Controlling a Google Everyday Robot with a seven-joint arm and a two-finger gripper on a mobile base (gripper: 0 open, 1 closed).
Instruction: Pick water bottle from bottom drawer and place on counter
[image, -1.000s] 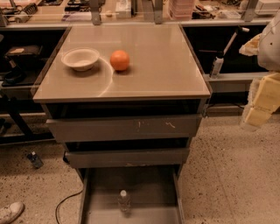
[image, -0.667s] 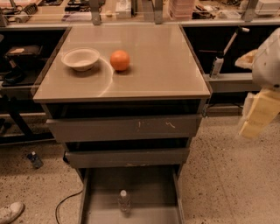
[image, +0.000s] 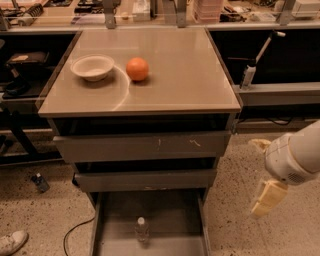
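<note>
Arm (image: 296, 156) low, jaws right of bottom drawer (image: 170, 216), pointing down.

Robotics lab or workshop, not a home.

A grey metal drawer cabinet (image: 145, 147) with a glossy worktop (image: 175, 75) stood on a speckled, hard floor (image: 35, 215), where a black cable (image: 75, 232) trailed. Behind it ran a long workbench (image: 65, 20) cluttered with tools, boxes and metal uprights. A white bottle with a long thin nozzle (image: 248, 75) sat on a grey shelf (image: 280, 92) to the right. The robot's cream gripper (image: 267, 197) hung low at the right of the cabinet, level with its lower drawers, on a bulky white arm (image: 295, 155).
</note>
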